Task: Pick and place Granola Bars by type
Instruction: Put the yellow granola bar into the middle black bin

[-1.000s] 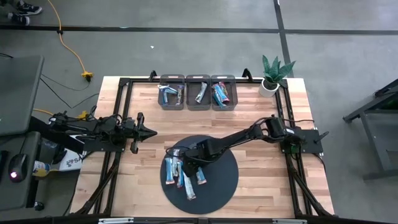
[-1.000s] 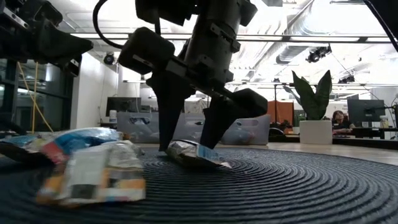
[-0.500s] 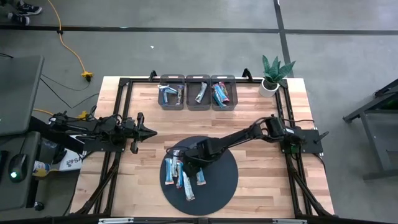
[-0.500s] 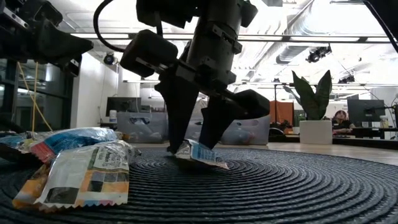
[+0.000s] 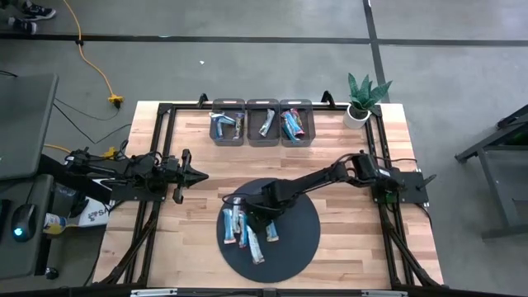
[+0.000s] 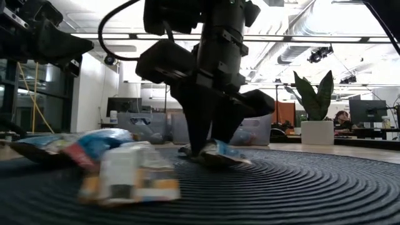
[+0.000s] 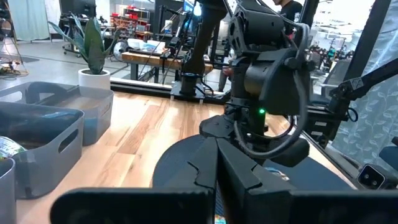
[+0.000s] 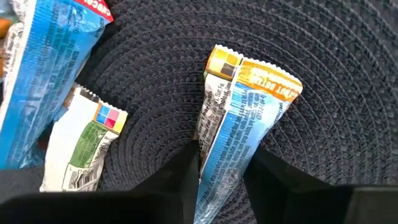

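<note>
Down between my right gripper's [image 8: 221, 180] two dark fingers lay a light blue granola bar [image 8: 239, 118] with an orange end, flat on the round dark woven mat [image 5: 297, 239]; the fingers pinched in on its sides, though I could not tell whether the grip was firm. Beside it on the mat lay a white-and-green wrapped bar [image 8: 81, 146] and another blue one [image 8: 43, 68], part of a loose cluster [image 5: 239, 231] of about five bars waiting to be sorted. Farther off, three grey bins [image 5: 263, 122] at the table's back edge already held some bars each, so I judged the job partly done. My left gripper [image 5: 191, 174] waited over bare wood left of the mat, its fingers pressed together. Wrapper printing was visible, but only some of it readable.
</note>
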Tool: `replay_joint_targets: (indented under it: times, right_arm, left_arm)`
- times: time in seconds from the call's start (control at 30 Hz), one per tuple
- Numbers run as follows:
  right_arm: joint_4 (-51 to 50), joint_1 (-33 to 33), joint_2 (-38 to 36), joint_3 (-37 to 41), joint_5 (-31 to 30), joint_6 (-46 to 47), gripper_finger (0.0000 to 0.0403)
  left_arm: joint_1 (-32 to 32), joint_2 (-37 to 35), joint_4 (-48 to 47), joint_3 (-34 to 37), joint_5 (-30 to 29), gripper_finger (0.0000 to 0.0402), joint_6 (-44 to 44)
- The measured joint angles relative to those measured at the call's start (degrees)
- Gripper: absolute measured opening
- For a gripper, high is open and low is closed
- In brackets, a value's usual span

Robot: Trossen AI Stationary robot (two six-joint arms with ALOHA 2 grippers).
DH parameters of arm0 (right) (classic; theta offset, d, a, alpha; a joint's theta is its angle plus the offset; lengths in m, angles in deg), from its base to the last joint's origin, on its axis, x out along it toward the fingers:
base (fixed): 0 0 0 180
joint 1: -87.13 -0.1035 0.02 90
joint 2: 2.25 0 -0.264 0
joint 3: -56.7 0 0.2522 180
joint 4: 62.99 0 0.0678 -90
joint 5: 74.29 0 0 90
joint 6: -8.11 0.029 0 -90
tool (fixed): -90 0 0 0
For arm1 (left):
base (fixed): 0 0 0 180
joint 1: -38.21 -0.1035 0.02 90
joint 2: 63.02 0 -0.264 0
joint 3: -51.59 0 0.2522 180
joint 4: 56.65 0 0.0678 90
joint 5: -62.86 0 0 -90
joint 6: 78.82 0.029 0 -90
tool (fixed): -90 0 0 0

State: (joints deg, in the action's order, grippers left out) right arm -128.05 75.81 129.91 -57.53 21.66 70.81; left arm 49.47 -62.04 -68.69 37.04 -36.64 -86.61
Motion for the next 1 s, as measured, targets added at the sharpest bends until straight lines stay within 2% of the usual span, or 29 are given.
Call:
replay_joint_targets:
  times: [0.27,0.6,0.8,1.0]
  right_arm:
    - [-4.5,2.4,0.0,0.0,-0.7,-3.2,0.0106]
    - [-4.4,3.1,0.0,0.0,0.0,-3.4,0.0106]
    - [-5.4,3.0,0.2,-2.8,0.1,-3.3,0.0105]
    - [-7.3,3.1,0.6,-6.2,-3.3,-4.3,0.0083]
  left_arm:
    - [0.0,0.0,0.0,0.0,0.0,0.0001,0.0]
    - [0.0,0.0,0.0,0.0,0.0,0.0001,0.0]
    - [0.0,0.0,0.0,0.0,0.0,0.0001,0.0]
    - [0.0,0.0,0.0,0.0,0.0,0.0001,0.0]
